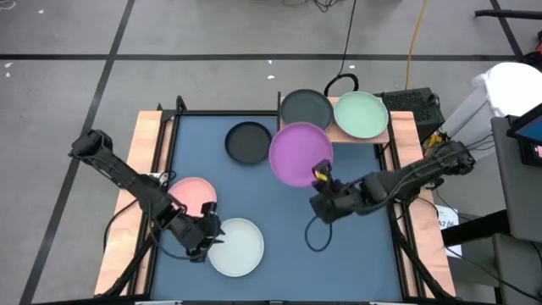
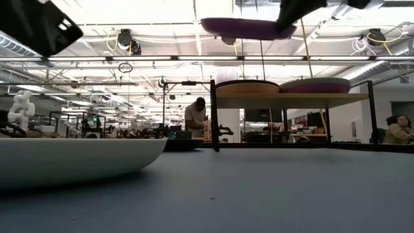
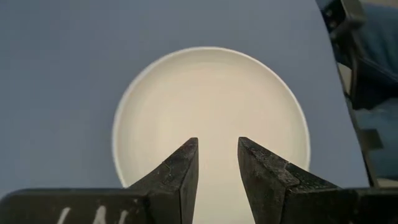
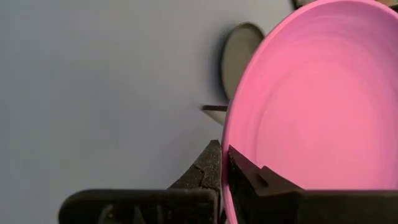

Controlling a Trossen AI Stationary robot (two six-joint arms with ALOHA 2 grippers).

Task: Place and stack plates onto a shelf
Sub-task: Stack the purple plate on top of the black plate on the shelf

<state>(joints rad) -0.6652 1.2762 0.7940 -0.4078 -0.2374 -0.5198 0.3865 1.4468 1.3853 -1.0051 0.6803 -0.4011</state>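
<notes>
Jaws first: my left gripper [image 3: 216, 163] hangs with fingers parted over the whitish plate [image 1: 235, 246] at the table's near edge; my right gripper [image 1: 322, 182] is clamped on the rim of a purple plate [image 1: 299, 153], carried flat and face-up above the blue table [image 1: 356, 254], just short of the shelf [image 1: 385, 134]. I judge these plates light, rigid and smooth, so the raised rim is the only sensible hold. Being round, they have no long axis. A pink plate [image 1: 194, 194] lies beside the whitish one. Farther off, a dark grey plate [image 1: 248, 141] rests on the table; another [image 1: 305, 108] and a pale green plate [image 1: 361, 114] sit on the shelf.
</notes>
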